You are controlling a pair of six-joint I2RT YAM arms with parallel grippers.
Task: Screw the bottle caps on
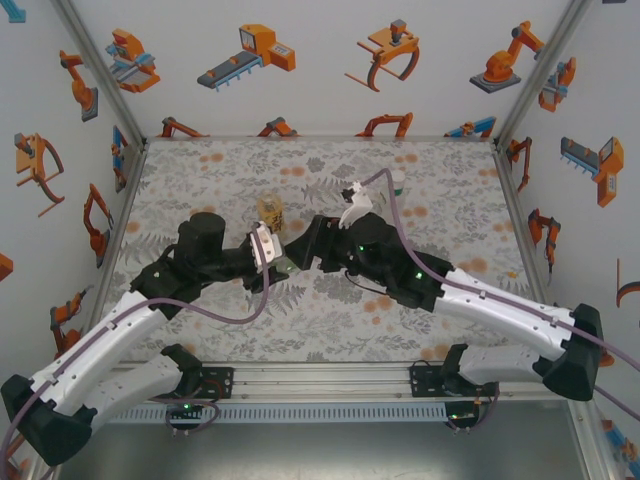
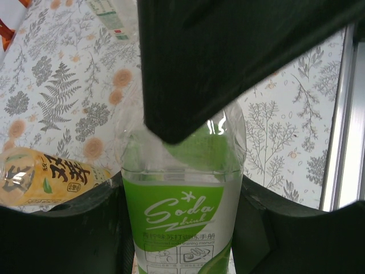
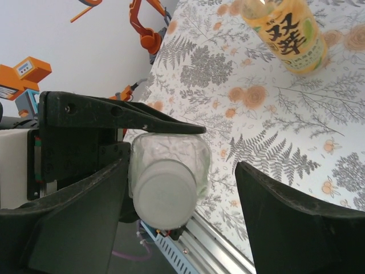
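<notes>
My left gripper [image 2: 181,222] is shut on a clear bottle with a green "Soda" label [image 2: 182,211], one finger on each side of its body. In the right wrist view a whitish round cap [image 3: 165,194] sits on that bottle's neck, facing the camera. My right gripper [image 3: 181,171] is open around the cap: its left finger is close against the cap and its right finger [image 3: 296,228] stands well apart. From above, both grippers meet at mid-table, left gripper [image 1: 270,252] and right gripper [image 1: 300,252]. The amber bottle [image 1: 270,212] stands just behind them.
The amber bottle [image 2: 40,178] shows left of the held one and again as the amber bottle [image 3: 288,31] at the far side of the floral table [image 1: 440,200]. A slim clear bottle with a green label [image 2: 111,17] stands farther off. The aluminium rail [image 3: 222,251] runs along the near edge.
</notes>
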